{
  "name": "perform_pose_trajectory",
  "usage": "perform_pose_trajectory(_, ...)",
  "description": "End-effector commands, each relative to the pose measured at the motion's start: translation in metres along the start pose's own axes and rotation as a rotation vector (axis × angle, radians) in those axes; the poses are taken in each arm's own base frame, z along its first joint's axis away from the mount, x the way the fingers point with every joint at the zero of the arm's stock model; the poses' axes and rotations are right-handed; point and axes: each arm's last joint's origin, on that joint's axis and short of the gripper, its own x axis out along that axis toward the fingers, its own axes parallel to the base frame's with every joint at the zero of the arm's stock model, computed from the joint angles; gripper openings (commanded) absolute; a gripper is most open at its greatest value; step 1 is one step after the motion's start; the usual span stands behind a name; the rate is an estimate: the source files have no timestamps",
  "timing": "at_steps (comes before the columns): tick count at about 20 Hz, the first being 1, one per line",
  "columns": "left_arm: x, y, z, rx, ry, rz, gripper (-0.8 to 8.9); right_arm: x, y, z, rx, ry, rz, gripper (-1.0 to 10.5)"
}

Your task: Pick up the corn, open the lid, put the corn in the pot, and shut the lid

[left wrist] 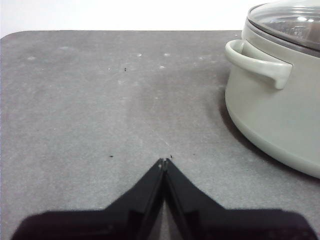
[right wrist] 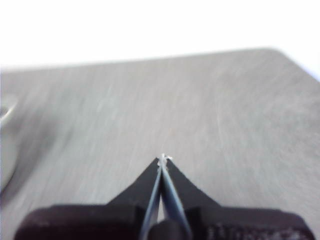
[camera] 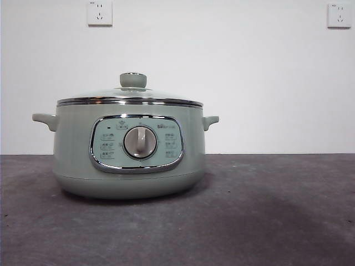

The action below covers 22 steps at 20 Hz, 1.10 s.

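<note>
The pale sage-green pot stands on the dark table with its control panel and round dial facing the front view. The glass lid with a steel rim and green knob sits shut on top of it. No corn shows in any view. My left gripper is shut and holds nothing, low over bare table beside the pot and its side handle. My right gripper is also shut with nothing in it, over bare table, and only a blurred sliver of the pot shows at the picture's edge.
The grey table stretches to the right of the pot. A white wall stands behind with two sockets high up. Neither arm shows in the front view.
</note>
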Motion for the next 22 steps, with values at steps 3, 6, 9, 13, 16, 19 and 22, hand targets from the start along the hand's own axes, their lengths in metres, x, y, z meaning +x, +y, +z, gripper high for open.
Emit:
perform_pose_trajectory(3,0.001,0.001,-0.003,0.009,0.006,0.006,-0.04,0.011,-0.012,-0.061,0.035,-0.043,0.016,0.0)
perform_pose_trajectory(6,0.001,0.001,-0.003,0.009,0.005,0.006,-0.04,0.013,-0.015,-0.07,0.028,-0.038,-0.009,0.0)
perform_pose_trajectory(9,0.001,0.001,-0.003,0.009,0.005,0.006,-0.04,0.014,-0.016,-0.075,0.004,-0.031,-0.013,0.0)
perform_pose_trajectory(13,0.001,0.001,-0.003,0.009,0.006,0.006,-0.04,0.017,-0.016,-0.082,-0.026,-0.022,0.043,0.0)
perform_pose_trajectory(16,0.001,0.001,-0.003,0.009,0.006,0.006,-0.04,0.017,-0.015,-0.082,-0.079,-0.021,0.071,0.0)
perform_pose_trajectory(19,0.001,0.001,-0.003,0.009,0.007,0.006,-0.04,0.017,-0.015,-0.082,-0.104,-0.022,0.068,0.0)
perform_pose_trajectory(22,0.001,0.001,-0.003,0.009,0.007,0.006,-0.04,0.017,-0.016,-0.082,-0.103,-0.022,0.063,0.0)
